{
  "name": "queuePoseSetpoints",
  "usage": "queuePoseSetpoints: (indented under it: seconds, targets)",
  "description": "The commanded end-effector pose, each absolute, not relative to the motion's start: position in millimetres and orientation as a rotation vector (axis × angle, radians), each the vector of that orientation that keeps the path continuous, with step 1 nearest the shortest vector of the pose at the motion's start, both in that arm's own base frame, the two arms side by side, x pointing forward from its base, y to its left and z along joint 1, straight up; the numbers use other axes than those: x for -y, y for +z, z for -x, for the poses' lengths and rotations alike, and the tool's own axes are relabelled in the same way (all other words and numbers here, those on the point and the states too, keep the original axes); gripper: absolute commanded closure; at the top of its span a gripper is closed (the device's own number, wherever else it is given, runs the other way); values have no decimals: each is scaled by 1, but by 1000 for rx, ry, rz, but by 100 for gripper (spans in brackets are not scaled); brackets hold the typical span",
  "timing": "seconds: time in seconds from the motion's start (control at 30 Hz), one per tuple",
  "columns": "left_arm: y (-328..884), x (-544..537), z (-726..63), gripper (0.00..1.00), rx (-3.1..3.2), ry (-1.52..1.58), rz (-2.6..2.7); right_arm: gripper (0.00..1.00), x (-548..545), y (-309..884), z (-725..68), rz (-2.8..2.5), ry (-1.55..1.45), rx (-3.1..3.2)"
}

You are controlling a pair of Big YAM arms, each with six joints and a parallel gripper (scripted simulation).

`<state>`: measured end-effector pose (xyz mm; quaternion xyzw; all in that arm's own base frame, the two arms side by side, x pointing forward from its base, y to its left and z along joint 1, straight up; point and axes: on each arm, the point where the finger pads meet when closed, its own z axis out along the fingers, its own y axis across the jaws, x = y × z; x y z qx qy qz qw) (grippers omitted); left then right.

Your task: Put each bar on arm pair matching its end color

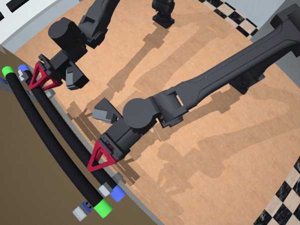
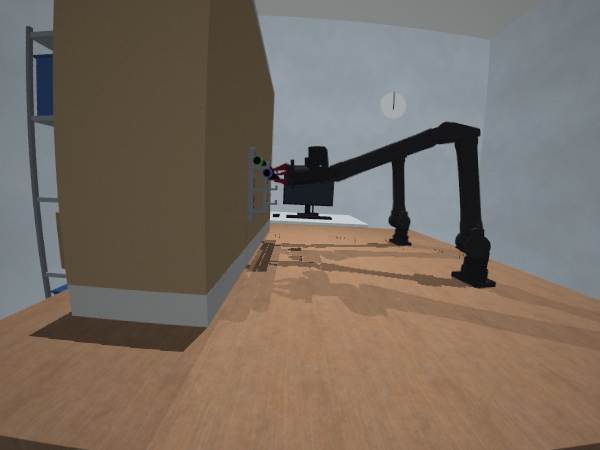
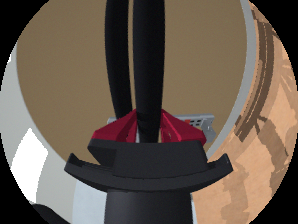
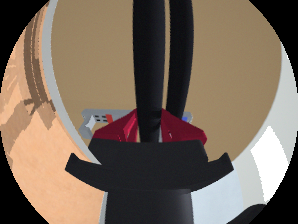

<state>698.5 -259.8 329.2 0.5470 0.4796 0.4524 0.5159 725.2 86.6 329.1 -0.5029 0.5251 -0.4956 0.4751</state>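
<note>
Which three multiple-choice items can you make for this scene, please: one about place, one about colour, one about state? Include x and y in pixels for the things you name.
1. Beside the blue-ended bar [image 1: 60,125] [image 2: 267,172] [image 3: 148,60] [image 4: 149,60], the green-ended bar [image 1: 41,122] [image 2: 258,160] [image 3: 117,60] [image 4: 181,60] lies:
A) lower
B) higher
C) on the table

2. The bar nearer the wall has ends painted:
A) green
B) red
C) blue

3. The fingers of the left gripper [image 1: 91,169] [image 2: 275,174] [image 3: 149,122] and right gripper [image 1: 33,87] [image 4: 149,112] are:
A) both open
B) on different bars
C) both shut on one bar

1 B: the exterior view shows its end above.
2 A: the top view shows green ends.
3 C: both pairs grip the blue-ended bar.
</note>
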Motion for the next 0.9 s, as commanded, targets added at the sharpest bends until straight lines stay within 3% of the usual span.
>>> queuePoseSetpoints:
  seconds: [0.0,0.87]
  targets:
    - [382,253,-691,100,-1105,1118,-1213,100,-80,381,-715,1128,-1250,-1232]
    - [369,251,-678,100,-1105,1118,-1213,100,-82,369,-701,1128,-1250,-1232]
